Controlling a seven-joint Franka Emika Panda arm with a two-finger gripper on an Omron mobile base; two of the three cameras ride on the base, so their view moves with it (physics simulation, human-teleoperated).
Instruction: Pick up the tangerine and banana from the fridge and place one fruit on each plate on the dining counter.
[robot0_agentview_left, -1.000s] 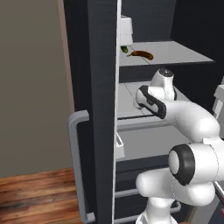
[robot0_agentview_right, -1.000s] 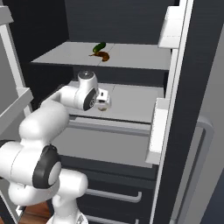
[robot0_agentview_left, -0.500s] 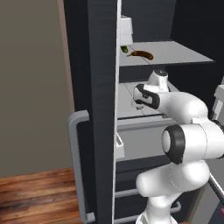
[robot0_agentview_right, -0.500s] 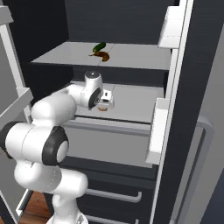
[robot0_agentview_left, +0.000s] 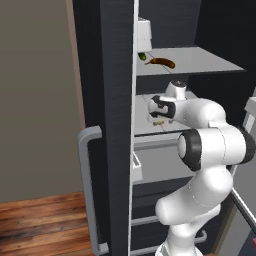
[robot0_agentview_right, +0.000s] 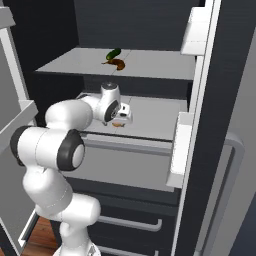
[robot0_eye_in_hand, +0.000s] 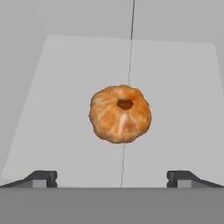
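- The two-finger gripper (robot0_eye_in_hand: 112, 177) stands wide open, its 2 small dark fingertips (robot0_eye_in_hand: 41, 177) far apart at the bottom of the hand view and holding nothing.
- Centred between those fingertips, and apart from both, the small round orange tangerine (robot0_eye_in_hand: 120, 113) lies on a light grey shelf, its dark stem dimple facing the camera.
- In the right base view the gripper (robot0_agentview_right: 121, 116) hangs just above the tangerine (robot0_agentview_right: 118, 124), which shows as a small orange spot under the hand on the middle shelf (robot0_agentview_right: 155, 112) of the tall black fridge (robot0_agentview_right: 220, 125).
- In the left base view the gripper (robot0_agentview_left: 158, 114) reaches over that same shelf, with a small pale-orange spot, apparently the tangerine (robot0_agentview_left: 159, 122), just beneath it.
- 1 shelf higher, the curved dark brown-orange banana (robot0_agentview_right: 117, 63) lies on the upper shelf (robot0_agentview_right: 150, 62), touching or just beside a small dark green item (robot0_agentview_right: 113, 53) behind it.
- From the left, the banana (robot0_agentview_left: 160, 62) lies near the front of the upper shelf, with the green item (robot0_agentview_left: 142, 56) just beside it toward the door edge.
- The white arm (robot0_agentview_left: 210, 145) bends up from the base into the open fridge (robot0_agentview_left: 112, 100), whose long grey bar handle (robot0_agentview_left: 89, 190) runs down the door.
- A strip of brown wooden floor (robot0_agentview_left: 45, 225) shows beside the door.
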